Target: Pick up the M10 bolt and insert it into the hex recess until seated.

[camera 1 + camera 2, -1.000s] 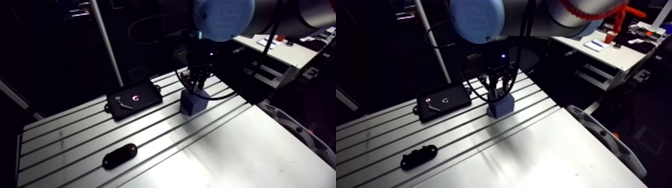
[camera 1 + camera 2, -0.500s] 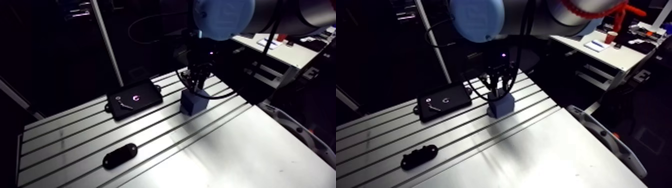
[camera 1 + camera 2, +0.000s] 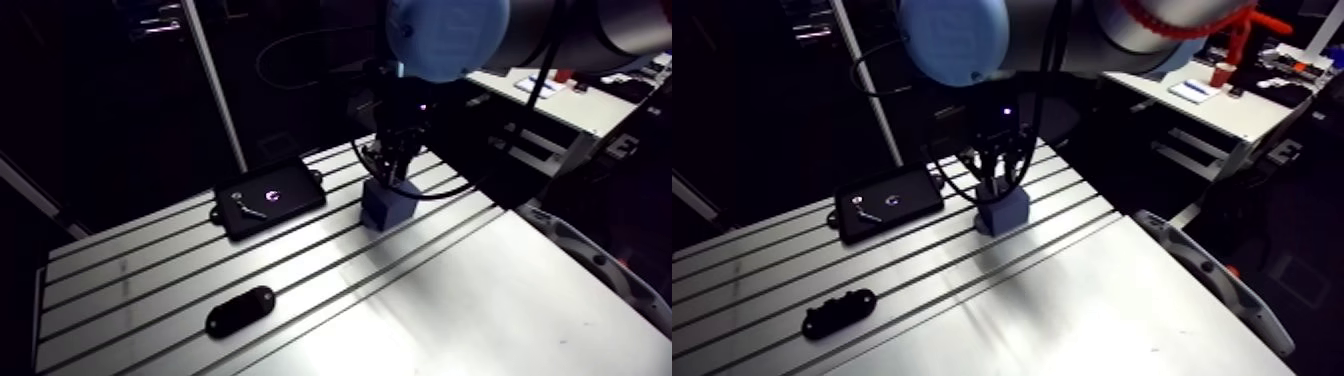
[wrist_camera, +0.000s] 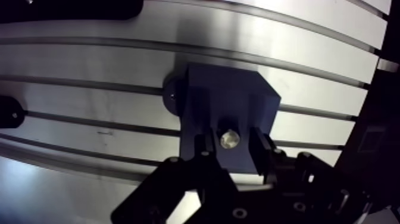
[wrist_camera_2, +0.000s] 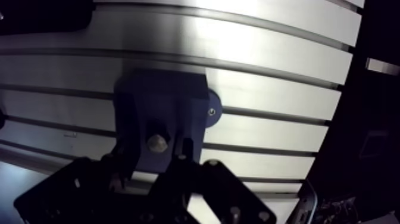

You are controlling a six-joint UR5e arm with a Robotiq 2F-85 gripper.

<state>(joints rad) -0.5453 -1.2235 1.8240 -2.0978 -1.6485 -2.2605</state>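
1. The M10 bolt (image 4: 230, 139) stands upright in the top of a blue block (image 4: 229, 89), its pale end facing the wrist camera. The hex recess it should fill is hidden beneath it.
2. The gripper (image 4: 232, 148) straddles the bolt from above, hard against the block's top face. The wrist view is too dark at the contact to tell whether it clamps the bolt or has let go.
3. The step in hand appears to be the insertion itself, late in the task, with the bolt already in the block. How deep it sits cannot be read.
4. The next move likely calls for a straight downward press with no tilt, and a check that the head has dropped into the hex. The gripper can then lift off vertically without dragging the bolt out.
5. In the arm view the block stands right of centre in the upper half, on the slotted aluminium table (image 3: 450, 300).
6. A flat black plate (image 3: 272, 197) lies to its left, apart from it.
7. A black oblong part (image 3: 240, 310) lies well apart at lower left.
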